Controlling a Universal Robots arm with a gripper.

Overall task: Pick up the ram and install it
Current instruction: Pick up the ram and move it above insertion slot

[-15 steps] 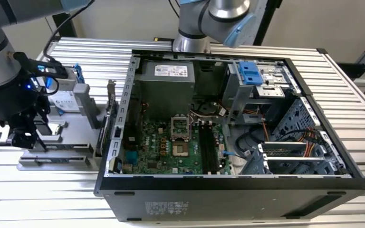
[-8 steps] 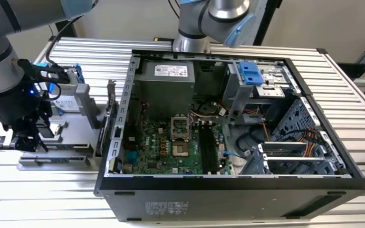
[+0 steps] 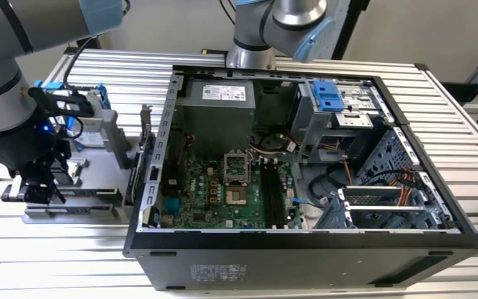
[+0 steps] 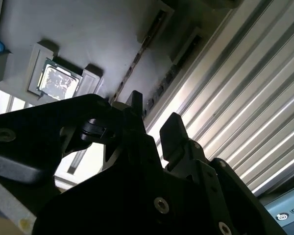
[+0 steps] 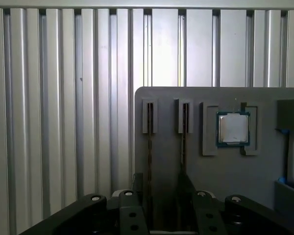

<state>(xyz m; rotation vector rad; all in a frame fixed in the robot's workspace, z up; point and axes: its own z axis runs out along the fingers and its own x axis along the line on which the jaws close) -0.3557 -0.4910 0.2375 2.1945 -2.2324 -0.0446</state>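
We find the gripper (image 3: 44, 190) low on the exterior view's left, down over a grey tray (image 3: 81, 212) that sits beside the open computer case (image 3: 305, 243). In both wrist views its two black fingers (image 5: 137, 178) stand apart with a modest gap between them, closed on nothing that we can see. The ram (image 5: 149, 156) stands on edge in a narrow slot of the tray (image 5: 225, 171), and its line runs straight into that gap, close to one finger; in the second wrist view its dark chips (image 4: 162, 83) show just ahead of the fingertips. We cannot tell whether a finger touches it. A second stick (image 5: 183, 152) stands in the neighbouring slot and runs up to the other finger. Beyond the slots a square silver chip (image 5: 233, 129) lies in its own pocket. The tray rests on a ribbed metal table (image 5: 63, 98).
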